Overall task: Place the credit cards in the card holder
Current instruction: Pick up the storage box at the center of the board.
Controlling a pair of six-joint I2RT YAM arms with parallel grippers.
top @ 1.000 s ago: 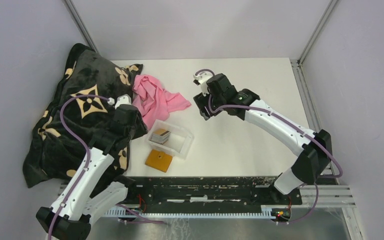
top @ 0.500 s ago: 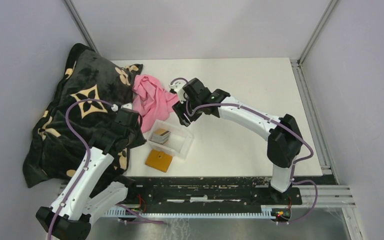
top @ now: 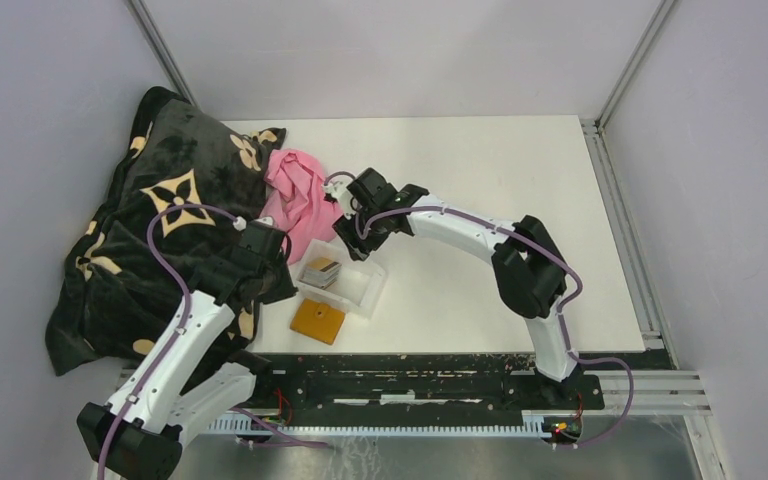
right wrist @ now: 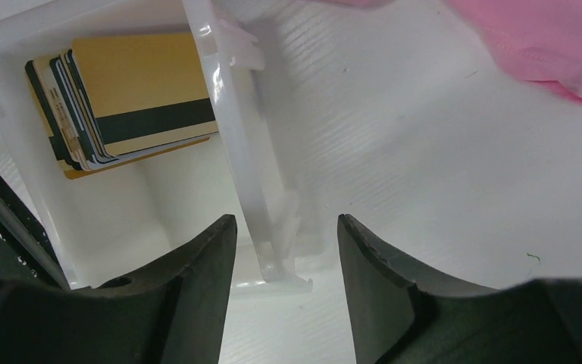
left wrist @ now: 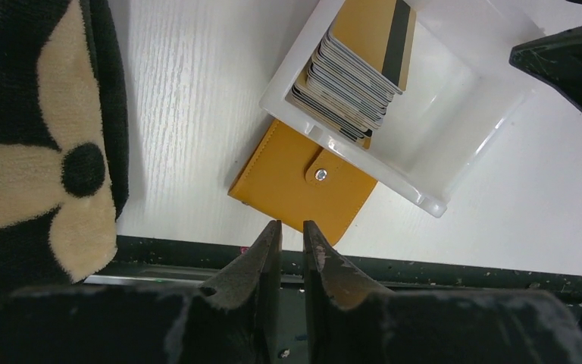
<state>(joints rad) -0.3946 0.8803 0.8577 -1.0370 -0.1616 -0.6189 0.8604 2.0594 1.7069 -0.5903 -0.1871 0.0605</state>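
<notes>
Two arms are working the left half of the white worktop [top: 480, 200], with a dark flower-print blanket [top: 150, 220] bunching along its left edge and a pink cloth [top: 305, 200] lying just behind the clear plastic tray [top: 368, 292]. The tray is sitting near the front edge. The card holder [top: 318, 320] is lying flat just in front of it, snapped closed, and its far edge is either touching the tray or tucked under it; I cannot tell which. The credit cards [top: 322, 270] are all sitting in the tray as a leaning stack with a gold one on top, so none are loaded yet. The right gripper [right wrist: 286, 221] is hanging released, its jaws straddling one tray wall with clearance on both sides and touching nothing. The left gripper [left wrist: 292, 235] is hovering over the worktop by the tray's left end, all but clenched, with only a thin slit showing and nothing in it. I'm reading this step as pinning the tray by its wall. To do it well, the right gripper should be centring the wall between its jaws, going low enough for a solid bite, then closing gently, since thin plastic is likely to flex or skid. The tray shouldn't be dragging the card holder along. The left gripper should be opening wider before going for that snap flap.
</notes>
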